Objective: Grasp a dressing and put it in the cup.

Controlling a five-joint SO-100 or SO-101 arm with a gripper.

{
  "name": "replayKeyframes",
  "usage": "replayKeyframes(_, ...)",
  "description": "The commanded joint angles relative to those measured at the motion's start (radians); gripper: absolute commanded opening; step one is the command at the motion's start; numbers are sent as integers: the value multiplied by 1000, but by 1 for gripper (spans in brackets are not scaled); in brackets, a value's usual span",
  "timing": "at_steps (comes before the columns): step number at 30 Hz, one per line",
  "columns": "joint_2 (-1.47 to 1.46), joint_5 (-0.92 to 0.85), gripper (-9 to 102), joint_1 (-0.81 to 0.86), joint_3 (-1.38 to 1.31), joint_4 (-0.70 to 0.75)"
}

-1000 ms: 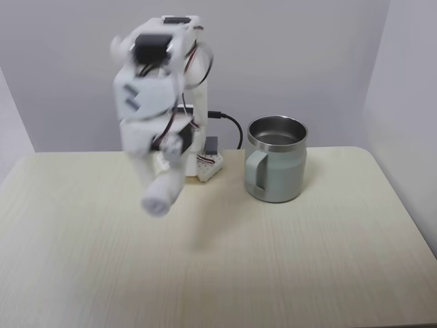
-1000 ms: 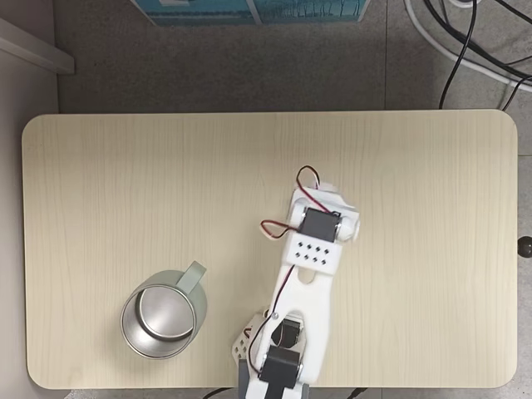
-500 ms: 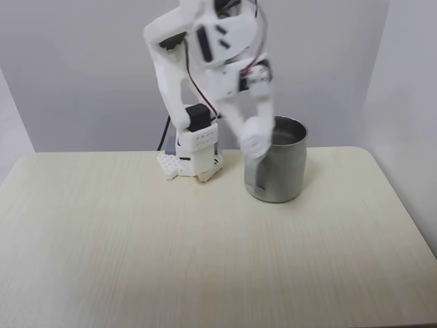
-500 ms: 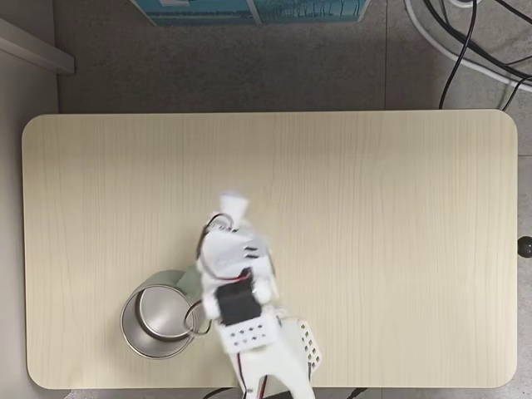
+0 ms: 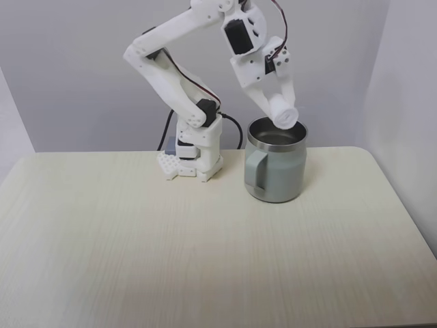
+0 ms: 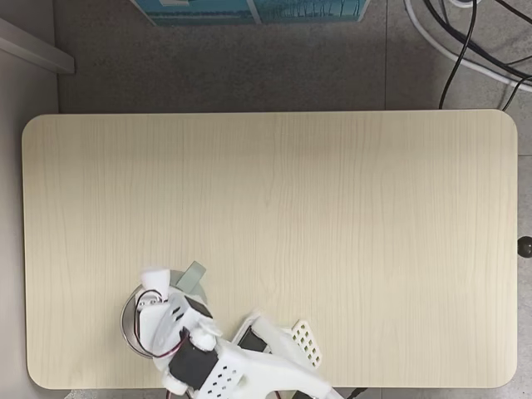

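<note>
The gripper (image 5: 280, 109) pinches the dressing (image 5: 283, 112) above the cup (image 5: 276, 169) near the worktop's (image 6: 332, 208) arm-side edge, its long axis tilted, round end pointing down.

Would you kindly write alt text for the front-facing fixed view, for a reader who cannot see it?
A white robot arm holds a small white dressing in its gripper, tilted just above the open mouth of a grey-green cup with a steel rim. The cup stands on a pale wooden table beside the arm's base, its handle facing the camera.
</note>
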Motion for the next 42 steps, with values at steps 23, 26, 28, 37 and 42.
replayKeyframes(23, -144, 38, 17, -63, -212, -54)
replayKeyframes(26, -147, 31, 19, -61, -206, -38)
replayKeyframes(28, -150, 25, 19, -58, -206, -32)
replayKeyframes(37, -149, 40, 19, -87, -213, -55)
replayKeyframes(42, -164, 40, 18, -81, -218, -54)
